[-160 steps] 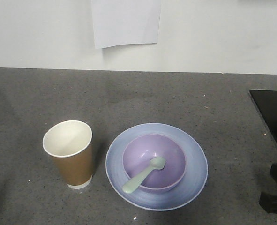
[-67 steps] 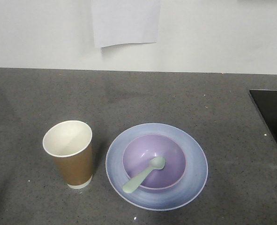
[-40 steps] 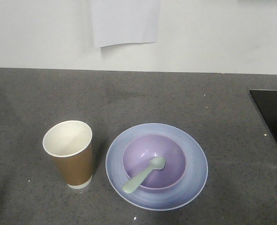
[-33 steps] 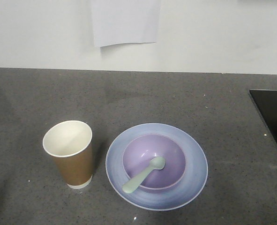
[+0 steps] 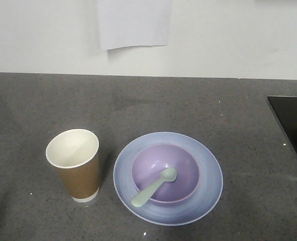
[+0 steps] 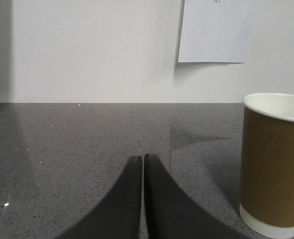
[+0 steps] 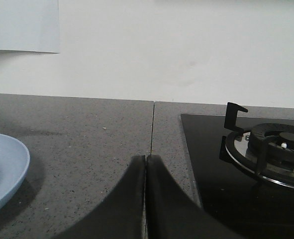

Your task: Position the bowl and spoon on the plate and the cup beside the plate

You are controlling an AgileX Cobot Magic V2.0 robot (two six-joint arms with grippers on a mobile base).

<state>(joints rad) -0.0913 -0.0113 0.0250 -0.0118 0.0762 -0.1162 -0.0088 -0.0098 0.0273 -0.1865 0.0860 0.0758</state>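
The pale blue plate [image 5: 208,193] lies on the grey counter with the lavender bowl [image 5: 181,165] standing in its middle. A mint-green spoon [image 5: 153,188] rests in the bowl, its handle sticking out over the bowl's front-left rim. The brown paper cup [image 5: 79,173] stands upright just left of the plate, apart from it. In the left wrist view the cup [image 6: 272,169] is to the right of my left gripper [image 6: 143,158], which is shut and empty. The right gripper [image 7: 146,158] is shut and empty too, with the plate's edge [image 7: 7,172] to its left. Neither gripper appears in the front view.
A black glass hob [image 5: 293,123] with a burner grate [image 7: 266,147] sits at the counter's right side. A white sheet of paper [image 5: 134,22] hangs on the wall behind. A seam [image 7: 152,124] runs across the counter just ahead of the right gripper.
A dark part of the right arm that showed at the lower right edge earlier has left the front view. The cup, plate, bowl and spoon have not moved.
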